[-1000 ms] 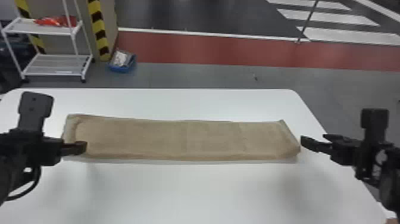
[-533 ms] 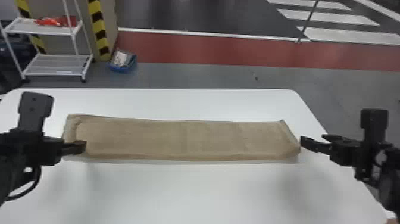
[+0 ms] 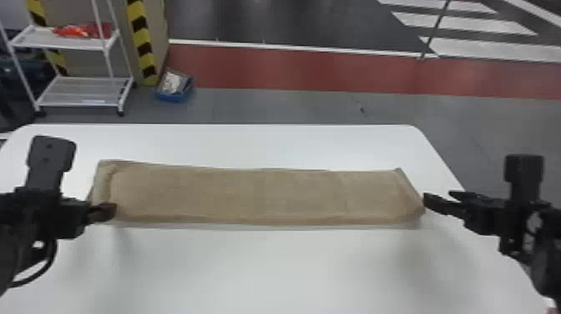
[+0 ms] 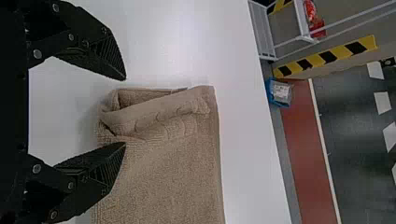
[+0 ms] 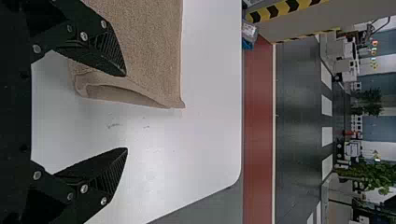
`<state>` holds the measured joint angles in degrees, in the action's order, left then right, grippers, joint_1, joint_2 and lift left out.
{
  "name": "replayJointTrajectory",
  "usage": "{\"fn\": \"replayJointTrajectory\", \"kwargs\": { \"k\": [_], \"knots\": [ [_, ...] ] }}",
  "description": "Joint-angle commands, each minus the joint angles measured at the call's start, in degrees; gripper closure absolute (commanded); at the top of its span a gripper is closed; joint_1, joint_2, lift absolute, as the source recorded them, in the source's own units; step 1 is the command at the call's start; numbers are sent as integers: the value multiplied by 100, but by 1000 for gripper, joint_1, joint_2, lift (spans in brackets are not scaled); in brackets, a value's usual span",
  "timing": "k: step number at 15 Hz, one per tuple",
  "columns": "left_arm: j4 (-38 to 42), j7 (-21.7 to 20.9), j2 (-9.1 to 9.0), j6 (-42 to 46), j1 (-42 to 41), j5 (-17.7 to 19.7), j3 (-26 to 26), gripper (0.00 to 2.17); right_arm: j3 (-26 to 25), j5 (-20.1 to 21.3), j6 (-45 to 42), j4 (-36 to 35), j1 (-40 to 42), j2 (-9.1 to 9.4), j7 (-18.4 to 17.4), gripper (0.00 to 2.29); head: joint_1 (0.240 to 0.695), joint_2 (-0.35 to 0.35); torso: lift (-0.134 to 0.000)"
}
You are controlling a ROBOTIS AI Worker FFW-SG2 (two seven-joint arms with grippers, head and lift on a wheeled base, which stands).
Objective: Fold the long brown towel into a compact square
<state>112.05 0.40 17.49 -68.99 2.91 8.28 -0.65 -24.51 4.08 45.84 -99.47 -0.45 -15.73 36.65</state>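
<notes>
The brown towel (image 3: pixel 267 196) is lying in a long strip across the tabletop (image 3: pixel 267 267), its layers showing at both ends. The left end effector (image 3: pixel 109 211) is hovering by the towel's left end, fingers partly open and gripping nothing. The right end effector (image 3: pixel 438 198) is waiting by the right end, likewise released.

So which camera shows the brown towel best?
The head view: it shows nearly all of the towel, end to end. The left wrist view gives its left end close up; the right wrist view, its right end.
</notes>
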Motion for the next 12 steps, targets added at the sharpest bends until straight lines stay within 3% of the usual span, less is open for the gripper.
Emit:
{"fn": "replayJointTrajectory", "kwargs": {
  "k": [1,7,9,10,11,12],
  "knots": [
    [10,-49,0,-23,-10,-11,-14,458,78,137,0,32,-17,0,0,407,695,-140,-123],
    [-34,-58,-9,-5,8,-55,-58,458,148,119,0,173,27,26,114,414,695,-141,-123],
    [-113,-49,-26,-5,25,-239,-84,461,201,154,0,226,36,26,114,684,695,-135,-123],
    [-122,-49,-35,-5,25,-301,-102,613,201,154,0,226,36,26,114,832,695,-131,-123],
    [-122,-49,-35,-5,-1,-301,-102,802,210,172,0,226,27,26,114,1119,695,-125,-123],
    [-113,-31,-35,-5,-1,-301,-102,1129,227,225,53,226,1,26,106,1534,695,-122,-123]
  ]
}}
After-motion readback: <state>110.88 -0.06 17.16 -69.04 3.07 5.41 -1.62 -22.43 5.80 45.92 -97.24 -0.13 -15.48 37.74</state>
